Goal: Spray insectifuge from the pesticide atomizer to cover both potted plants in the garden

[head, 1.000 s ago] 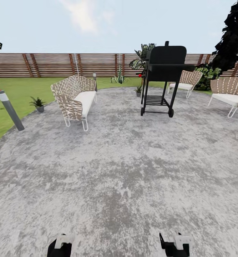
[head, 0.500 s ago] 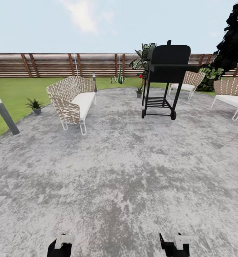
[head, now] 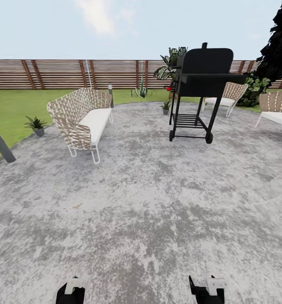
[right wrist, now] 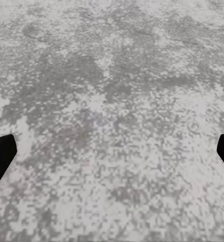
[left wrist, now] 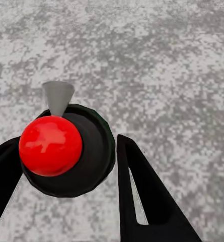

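At lower left of the left wrist view, the left gripper clamps the dark round red-capped pesticide atomizer; the right gripper gapes empty; both small olive-green potted plants, upper head view, apparently await spraying

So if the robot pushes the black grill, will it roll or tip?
The grill likely rolls partly: wheels show at its feet. Its bulky body sits high on thin legs, so a high push may tip it.
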Motion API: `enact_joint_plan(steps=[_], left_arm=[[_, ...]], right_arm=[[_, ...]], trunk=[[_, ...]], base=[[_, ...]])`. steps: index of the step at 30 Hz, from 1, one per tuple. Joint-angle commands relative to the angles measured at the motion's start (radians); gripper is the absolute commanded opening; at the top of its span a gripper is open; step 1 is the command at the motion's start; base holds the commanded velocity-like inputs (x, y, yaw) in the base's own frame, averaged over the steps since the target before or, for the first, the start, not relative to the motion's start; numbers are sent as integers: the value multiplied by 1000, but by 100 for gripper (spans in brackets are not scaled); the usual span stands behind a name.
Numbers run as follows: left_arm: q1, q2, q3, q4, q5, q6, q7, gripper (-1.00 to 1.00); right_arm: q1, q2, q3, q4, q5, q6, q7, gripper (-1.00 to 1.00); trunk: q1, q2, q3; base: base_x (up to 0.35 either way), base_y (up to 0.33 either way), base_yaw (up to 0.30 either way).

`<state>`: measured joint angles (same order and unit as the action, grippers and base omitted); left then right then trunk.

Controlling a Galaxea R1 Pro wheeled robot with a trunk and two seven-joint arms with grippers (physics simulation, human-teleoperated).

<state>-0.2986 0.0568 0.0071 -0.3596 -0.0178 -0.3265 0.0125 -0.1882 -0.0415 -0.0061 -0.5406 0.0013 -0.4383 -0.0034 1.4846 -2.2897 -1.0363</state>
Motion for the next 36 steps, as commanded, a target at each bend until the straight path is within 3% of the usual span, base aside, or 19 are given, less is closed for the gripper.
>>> enact_joint_plan(steps=[1,36], left_arm=[[-1,0,1,1,-2,-3,2,-100],[0,0,0,0,-2,-4,1,-100]], right_arm=[[0,0,0,1,0,-3,0,100],[0,0,-2,-1,-1,-3,0,100]], trunk=[[0,0,-1],[0,0,-1]], base=[[339,0,0],[339,0,0]])
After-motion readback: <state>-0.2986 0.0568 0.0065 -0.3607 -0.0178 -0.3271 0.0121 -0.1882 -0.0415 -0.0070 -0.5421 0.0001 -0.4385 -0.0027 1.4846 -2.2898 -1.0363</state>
